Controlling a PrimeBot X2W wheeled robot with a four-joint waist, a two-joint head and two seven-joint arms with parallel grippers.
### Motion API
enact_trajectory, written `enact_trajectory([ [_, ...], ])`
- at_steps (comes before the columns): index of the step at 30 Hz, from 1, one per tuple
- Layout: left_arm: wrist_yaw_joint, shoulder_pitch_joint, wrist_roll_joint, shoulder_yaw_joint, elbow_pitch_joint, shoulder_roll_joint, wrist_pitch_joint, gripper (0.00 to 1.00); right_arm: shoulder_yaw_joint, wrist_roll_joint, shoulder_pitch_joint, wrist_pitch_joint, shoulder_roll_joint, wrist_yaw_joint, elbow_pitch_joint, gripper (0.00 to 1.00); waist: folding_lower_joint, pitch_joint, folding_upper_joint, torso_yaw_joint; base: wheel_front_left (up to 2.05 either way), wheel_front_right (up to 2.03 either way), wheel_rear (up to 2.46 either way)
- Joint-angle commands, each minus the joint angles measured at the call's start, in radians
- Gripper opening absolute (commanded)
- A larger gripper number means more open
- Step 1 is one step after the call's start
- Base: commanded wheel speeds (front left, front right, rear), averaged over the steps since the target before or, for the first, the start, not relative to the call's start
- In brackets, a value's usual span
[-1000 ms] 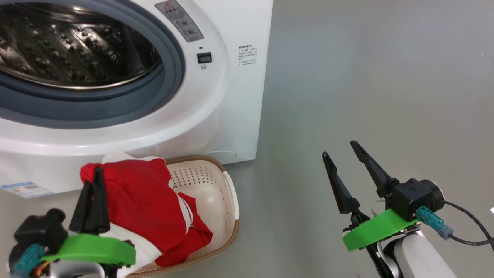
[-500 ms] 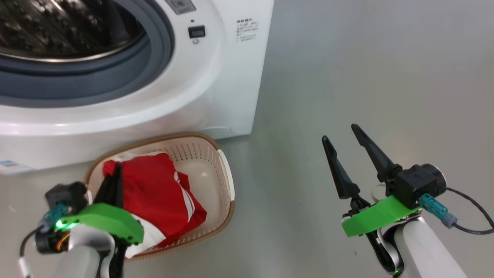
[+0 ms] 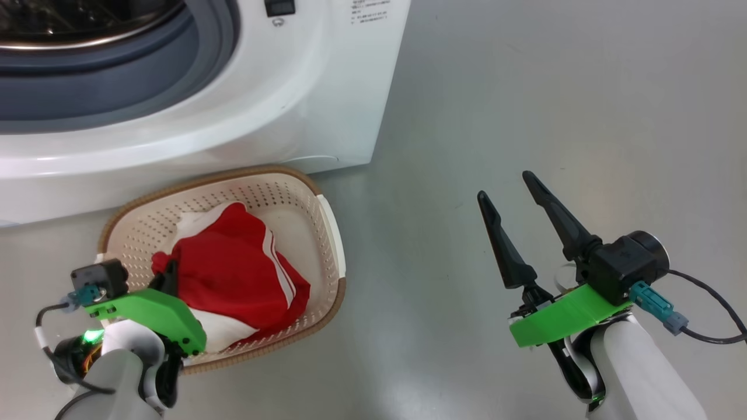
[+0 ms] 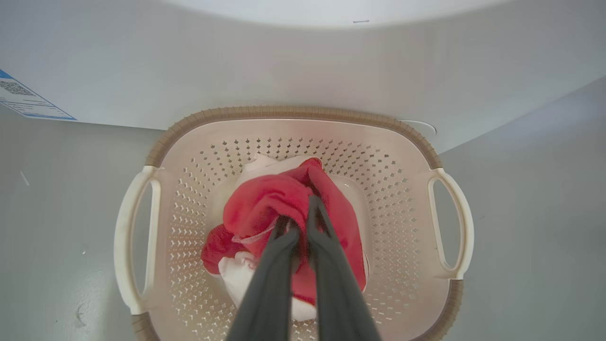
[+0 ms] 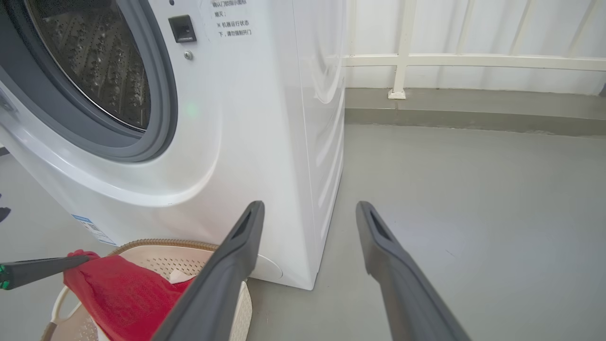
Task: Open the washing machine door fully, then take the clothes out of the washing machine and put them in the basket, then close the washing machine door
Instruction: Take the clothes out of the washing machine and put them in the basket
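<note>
The red and white clothes (image 3: 233, 262) lie bunched inside the cream basket (image 3: 233, 174), which stands on the floor against the washing machine (image 3: 262, 116). From above, my left gripper (image 4: 299, 213) reaches down into the basket (image 4: 293, 112), shut on a fold of the clothes (image 4: 265, 203); in the head view its fingers (image 3: 169, 271) are mostly hidden behind the green mount. My right gripper (image 3: 504, 185) hangs open over bare floor, well right of the basket. The drum (image 5: 94, 61) stands open with no clothes in the part I see. The washing machine door is out of view.
Grey floor (image 3: 525, 87) stretches to the right of the machine. A white railing (image 5: 426, 61) and a low kerb run along the far wall. A blue label (image 4: 23, 99) sits low on the machine's front.
The head camera has tilted down. My left gripper has lowered the clothes from above the basket's rim down into the basket. The right gripper has lowered a little, still open.
</note>
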Motion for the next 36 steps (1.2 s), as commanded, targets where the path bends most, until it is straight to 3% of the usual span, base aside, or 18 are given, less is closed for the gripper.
enact_trajectory([
  [1, -0.014, -0.024, -0.009, 0.029, 0.025, 0.022, 0.004, 0.00, 0.021, -0.001, -0.017, -0.006, 0.003, 0.005, -0.026, 1.00, 0.0000, 0.016, -0.0001, -0.008, 0.00, 0.00, 0.00],
  [15, -0.071, -0.161, -0.035, 0.023, 0.301, 0.017, 0.017, 0.02, 0.037, 0.004, -0.039, -0.006, 0.003, 0.005, -0.032, 1.00, 0.0000, 0.097, -0.0001, -0.026, 0.00, 0.00, 0.00],
  [16, -0.073, -0.171, -0.036, 0.022, 0.317, 0.018, 0.017, 0.14, 0.039, 0.004, -0.041, -0.006, 0.003, 0.005, -0.033, 1.00, 0.0000, 0.102, -0.0001, -0.027, 0.00, 0.00, 0.00],
  [18, -0.079, -0.187, -0.039, 0.022, 0.343, 0.019, 0.015, 0.19, 0.042, 0.005, -0.044, -0.006, 0.003, 0.005, -0.034, 1.00, 0.0000, 0.112, -0.0001, -0.031, 0.00, 0.00, 0.00],
  [19, -0.082, -0.192, -0.039, 0.021, 0.353, 0.020, 0.010, 0.25, 0.043, 0.005, -0.045, -0.006, 0.003, 0.005, -0.034, 1.00, 0.0000, 0.115, -0.0001, -0.032, 0.00, 0.00, 0.00],
  [20, -0.084, -0.197, -0.041, 0.021, 0.361, 0.020, 0.005, 0.38, 0.043, 0.005, -0.046, -0.006, 0.003, 0.005, -0.033, 1.00, 0.0000, 0.117, -0.0001, -0.034, 0.00, 0.00, 0.00],
  [22, -0.084, -0.202, -0.039, 0.018, 0.377, 0.019, -0.002, 0.49, 0.043, 0.004, -0.047, -0.006, 0.003, 0.005, -0.031, 1.00, 0.0000, 0.120, -0.0001, -0.038, 0.00, 0.00, 0.00],
  [24, -0.084, -0.204, -0.039, 0.015, 0.388, 0.019, -0.008, 0.81, 0.042, 0.005, -0.048, -0.006, 0.003, 0.005, -0.030, 1.00, 0.0000, 0.121, -0.0001, -0.041, 0.00, 0.00, 0.00],
  [26, -0.087, -0.203, -0.039, 0.011, 0.397, 0.018, -0.011, 1.00, 0.041, 0.007, -0.048, -0.006, 0.003, 0.005, -0.028, 1.00, 0.0000, 0.118, -0.0001, -0.043, 0.00, 0.00, 0.00],
  [36, -0.113, -0.205, -0.053, 0.012, 0.410, 0.008, -0.088, 1.00, 0.005, 0.000, -0.047, -0.006, 0.003, 0.005, -0.005, 1.00, 0.0000, 0.081, -0.0001, -0.031, 0.00, 0.00, 0.00],
])
